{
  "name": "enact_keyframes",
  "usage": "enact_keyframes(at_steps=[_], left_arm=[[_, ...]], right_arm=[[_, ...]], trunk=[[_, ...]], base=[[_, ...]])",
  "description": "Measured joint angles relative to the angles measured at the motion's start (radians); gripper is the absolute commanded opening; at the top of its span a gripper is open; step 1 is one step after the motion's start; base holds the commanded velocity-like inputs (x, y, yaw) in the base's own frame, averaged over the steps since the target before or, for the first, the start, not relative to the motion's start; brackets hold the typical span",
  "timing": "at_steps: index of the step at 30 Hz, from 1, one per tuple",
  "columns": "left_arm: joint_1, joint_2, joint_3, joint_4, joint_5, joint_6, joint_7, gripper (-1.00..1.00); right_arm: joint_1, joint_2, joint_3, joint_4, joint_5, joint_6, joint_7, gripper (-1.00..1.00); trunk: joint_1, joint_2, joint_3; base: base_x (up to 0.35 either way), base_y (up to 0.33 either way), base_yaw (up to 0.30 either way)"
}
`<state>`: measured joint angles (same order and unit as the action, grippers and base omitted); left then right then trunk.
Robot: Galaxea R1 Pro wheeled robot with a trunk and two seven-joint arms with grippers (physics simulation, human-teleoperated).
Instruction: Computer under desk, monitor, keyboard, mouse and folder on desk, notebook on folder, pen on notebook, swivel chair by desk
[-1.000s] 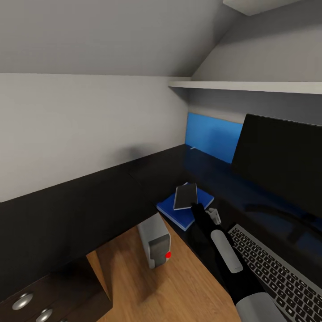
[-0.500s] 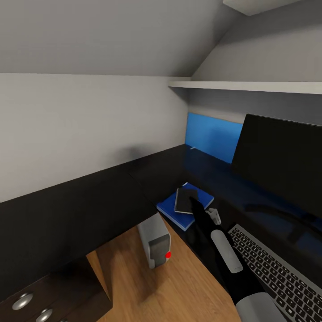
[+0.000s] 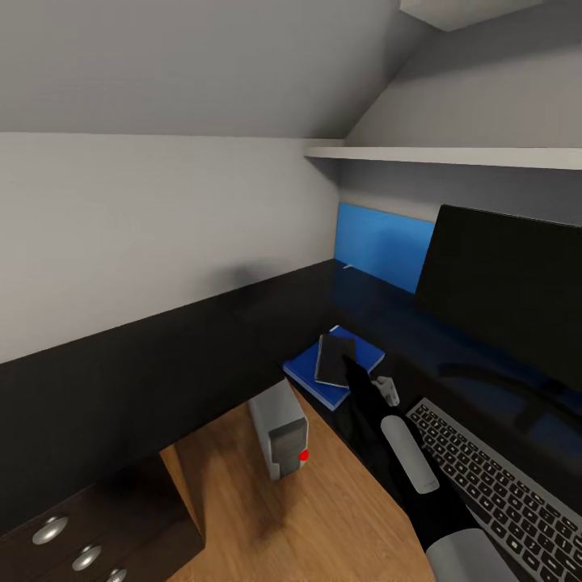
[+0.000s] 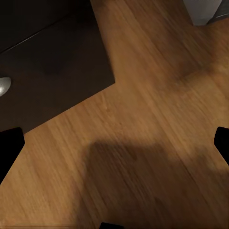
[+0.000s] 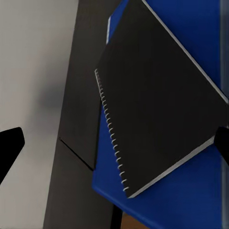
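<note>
right tool (image 3: pixel 349 365) hangs just over the notebook (image 5: pixel 162 105), fingers spread and empty; the notebook lies flat on the blue folder (image 5: pixel 191 191) on the counter (image 3: pixel 162 364). stacking looks done; next move calls for fetching the pen.

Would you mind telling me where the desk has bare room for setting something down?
The desk is bare along the grey wall, left of the blue folder. It is crowded on the right: the notebook lies on the folder, with the right gripper over it, beside the keyboard and monitor.
</note>
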<state>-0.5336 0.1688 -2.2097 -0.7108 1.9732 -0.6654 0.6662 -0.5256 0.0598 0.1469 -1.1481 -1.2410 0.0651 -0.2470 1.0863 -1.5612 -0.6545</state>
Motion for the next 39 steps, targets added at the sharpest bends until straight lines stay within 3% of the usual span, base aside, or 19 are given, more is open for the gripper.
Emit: enact_keyframes(at_steps=[39], left_arm=[[0.0, 0.0, 0.001, 0.029, 0.001, 0.001, 0.003, 1.0]], right_arm=[[0.0, -0.001, 0.0, -0.006, 0.0, 0.0, 0.002, 1.0]], trunk=[[-0.146, 0.266, 0.119]], base=[[0.0, 0.0, 0.0]])
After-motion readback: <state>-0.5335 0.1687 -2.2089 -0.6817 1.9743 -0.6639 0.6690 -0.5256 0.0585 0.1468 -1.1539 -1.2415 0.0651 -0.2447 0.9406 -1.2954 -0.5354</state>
